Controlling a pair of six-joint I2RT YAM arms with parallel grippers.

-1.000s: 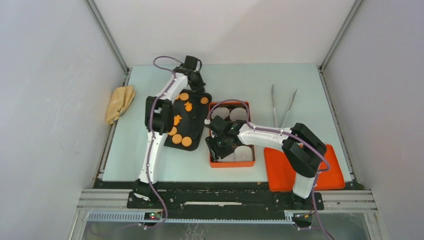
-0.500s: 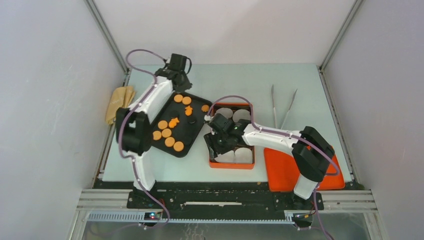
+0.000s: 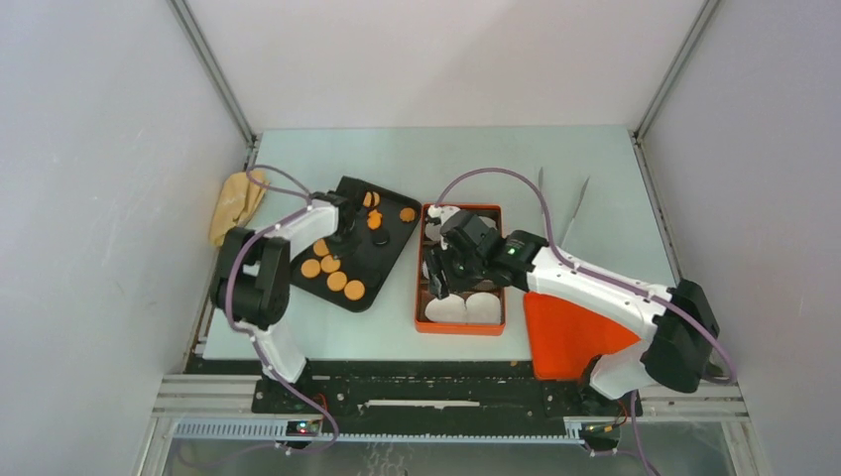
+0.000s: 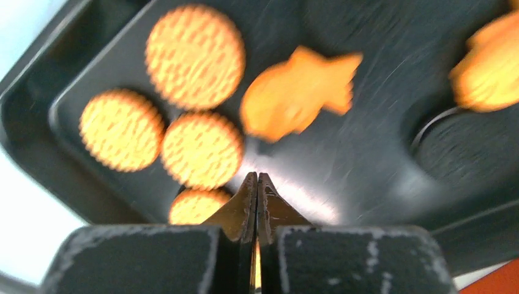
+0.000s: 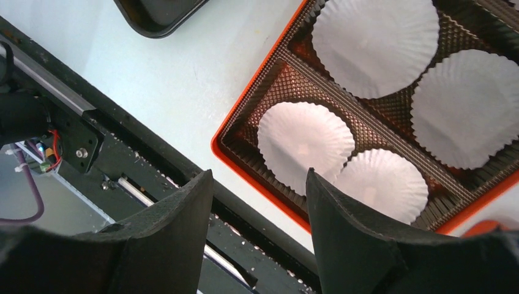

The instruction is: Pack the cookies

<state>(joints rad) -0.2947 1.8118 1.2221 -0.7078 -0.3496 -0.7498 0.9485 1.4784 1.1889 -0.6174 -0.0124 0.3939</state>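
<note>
orange round cookies and a few black ones all lie on the black tray, left of centre in the top view. the left wrist view shows several discs and a fish-shaped cookie flat on its floor. the four white paper liners that the right wrist view shows inside the orange box hold nothing, and the rest of the box is hidden under the arm, so packing looks hardly begun, with nearly every cookie left to move. the left gripper hangs low over the tray with its jaws pressed together and nothing between them. the right gripper hovers above the lower left corner of the box, jaws wide apart and empty. tray and box sit near each other with only a narrow strip of table between. the tray's raised rim and the box's walls and dividers are the edges to clear, and both wrists crowd the middle of the frame. the upper part of the table offers open room.
</note>
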